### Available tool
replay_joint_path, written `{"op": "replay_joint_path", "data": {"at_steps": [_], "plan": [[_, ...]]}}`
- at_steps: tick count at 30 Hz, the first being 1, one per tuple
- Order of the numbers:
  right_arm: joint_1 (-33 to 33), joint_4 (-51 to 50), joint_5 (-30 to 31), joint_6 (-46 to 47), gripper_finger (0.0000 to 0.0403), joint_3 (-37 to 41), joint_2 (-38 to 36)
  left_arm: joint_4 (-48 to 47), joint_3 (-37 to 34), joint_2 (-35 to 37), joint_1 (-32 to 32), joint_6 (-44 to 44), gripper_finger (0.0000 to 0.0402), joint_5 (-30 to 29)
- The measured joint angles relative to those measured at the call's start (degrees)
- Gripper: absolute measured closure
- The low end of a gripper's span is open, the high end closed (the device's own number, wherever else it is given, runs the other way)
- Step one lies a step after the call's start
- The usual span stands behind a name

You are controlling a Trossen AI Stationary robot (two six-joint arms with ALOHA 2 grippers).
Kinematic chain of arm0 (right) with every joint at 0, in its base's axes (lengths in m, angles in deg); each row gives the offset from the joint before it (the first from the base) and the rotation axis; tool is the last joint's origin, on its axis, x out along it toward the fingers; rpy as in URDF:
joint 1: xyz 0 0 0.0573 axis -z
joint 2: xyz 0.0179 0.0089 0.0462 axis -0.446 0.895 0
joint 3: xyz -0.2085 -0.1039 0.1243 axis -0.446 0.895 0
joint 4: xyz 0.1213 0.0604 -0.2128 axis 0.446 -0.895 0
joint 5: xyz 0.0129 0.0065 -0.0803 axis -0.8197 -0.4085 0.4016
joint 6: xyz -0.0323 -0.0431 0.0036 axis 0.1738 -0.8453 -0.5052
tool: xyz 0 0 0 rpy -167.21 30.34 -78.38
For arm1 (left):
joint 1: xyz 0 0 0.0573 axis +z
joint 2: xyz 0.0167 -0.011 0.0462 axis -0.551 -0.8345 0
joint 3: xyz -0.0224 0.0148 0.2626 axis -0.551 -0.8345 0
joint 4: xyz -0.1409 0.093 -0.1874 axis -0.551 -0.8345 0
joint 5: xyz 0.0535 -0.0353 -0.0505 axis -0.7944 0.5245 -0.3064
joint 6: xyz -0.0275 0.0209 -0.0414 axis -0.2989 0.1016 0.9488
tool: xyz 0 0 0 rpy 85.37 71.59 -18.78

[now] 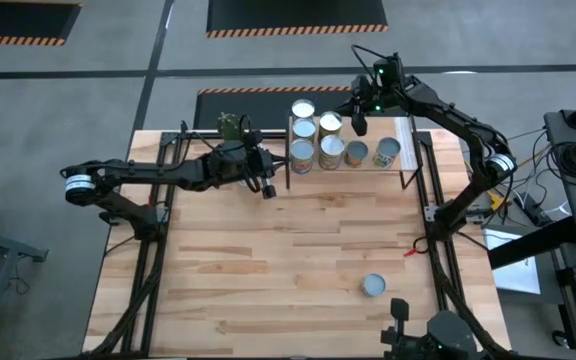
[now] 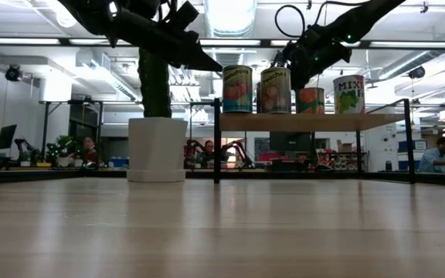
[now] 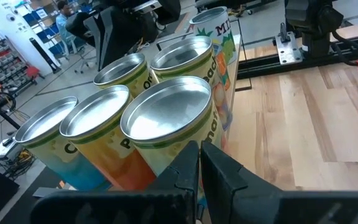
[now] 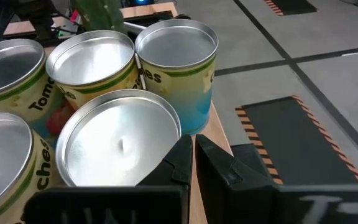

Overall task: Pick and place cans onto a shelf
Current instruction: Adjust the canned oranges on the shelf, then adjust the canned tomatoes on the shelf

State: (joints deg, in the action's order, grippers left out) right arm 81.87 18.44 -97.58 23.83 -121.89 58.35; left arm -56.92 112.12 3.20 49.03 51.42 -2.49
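Seven silver-topped labelled cans on light wooden shelf, upper centre; one grey-blue can lower right on table. Left gripper and right gripper: fingers pressed together, empty.

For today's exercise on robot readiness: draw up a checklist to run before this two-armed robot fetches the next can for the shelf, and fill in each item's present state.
1. Left gripper empty and shut, beside the shelf's left end: ok.
2. Right gripper empty and shut, above the shelf's back edge: ok.
3. Seven shiny-topped labelled cans upright on the light wooden shelf with black frame: ok.
4. Remaining silver-topped grey-blue can upright on the slatted wooden tabletop, near the front right: ok.
5. Free room on the shelf for it: bare board at the right end, ok.
6. Path past the white hexagonal cactus pot: cannot tell.
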Motion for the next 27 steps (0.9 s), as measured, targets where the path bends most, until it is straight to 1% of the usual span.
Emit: {"op": "replay_joint_path", "data": {"at_steps": [5, 8, 18, 27], "plan": [[-0.02, -0.97, -0.2, -0.93, 0.0394, 0.0, 0.0, -0.01, 0.0, 0.0, 0.0, 0.0, 0.0401, 0.0], [-0.02, -2.12, -1.51, -1.49, 0.0394, 0.02, 0.0, 0.0, 0.0, 0.0, 0.0, 0.0, 0.0402, 0.0], [-0.02, -2.17, -1.43, -1.43, 0.0394, 0.02, -0.13, 0.23, 0.0, 0.0, 0.0, 0.0, 0.0402, 0.01], [-0.02, -2.31, -1.07, -0.27, 0.0394, 0.0, -3.58, 0.31, 0.0, 0.02, 0.02, 0.0, 0.0402, 0.02]]}}
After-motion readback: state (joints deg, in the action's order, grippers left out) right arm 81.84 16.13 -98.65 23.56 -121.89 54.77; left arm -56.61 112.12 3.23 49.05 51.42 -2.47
